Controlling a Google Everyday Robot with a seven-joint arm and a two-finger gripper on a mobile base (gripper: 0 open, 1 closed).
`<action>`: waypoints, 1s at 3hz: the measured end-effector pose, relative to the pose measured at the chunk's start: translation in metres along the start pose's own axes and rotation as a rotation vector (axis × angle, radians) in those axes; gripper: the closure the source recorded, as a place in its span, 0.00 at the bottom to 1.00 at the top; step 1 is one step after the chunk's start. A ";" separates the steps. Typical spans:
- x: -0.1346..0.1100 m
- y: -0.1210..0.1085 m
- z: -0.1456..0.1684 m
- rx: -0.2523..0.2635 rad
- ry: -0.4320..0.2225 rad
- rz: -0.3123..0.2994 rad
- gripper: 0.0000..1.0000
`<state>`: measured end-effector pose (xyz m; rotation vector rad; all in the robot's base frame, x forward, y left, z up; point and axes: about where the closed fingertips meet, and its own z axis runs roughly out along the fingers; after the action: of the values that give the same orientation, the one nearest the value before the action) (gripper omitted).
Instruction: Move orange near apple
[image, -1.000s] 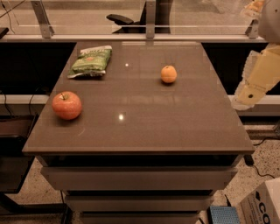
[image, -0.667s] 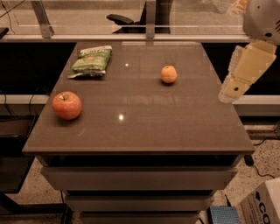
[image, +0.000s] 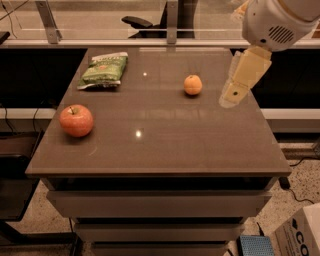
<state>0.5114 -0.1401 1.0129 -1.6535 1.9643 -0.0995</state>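
The small orange (image: 193, 84) sits on the brown table (image: 200, 145), right of centre toward the back. The larger red-orange apple (image: 76, 120) with a short stem sits near the table's left edge, well apart from the orange. My gripper (image: 231, 95) hangs over the table's right side, a little right of the orange and slightly nearer the front, not touching it. The white arm housing (image: 277, 22) is at the top right.
A green snack bag (image: 104, 70) lies at the back left of the table. A cardboard box (image: 300, 235) and a blue item (image: 256, 246) stand on the floor at the lower right. A railing and chair are behind the table.
The arm and gripper have moved left, from beyond the table's right edge to over the table near the orange. The orange, apple and bag have not moved.
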 end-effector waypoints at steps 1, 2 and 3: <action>-0.005 -0.008 0.026 0.009 -0.026 0.026 0.00; -0.009 -0.015 0.051 0.017 -0.058 0.051 0.00; -0.016 -0.023 0.075 0.007 -0.105 0.059 0.00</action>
<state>0.5677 -0.1084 0.9656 -1.5629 1.9300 0.0026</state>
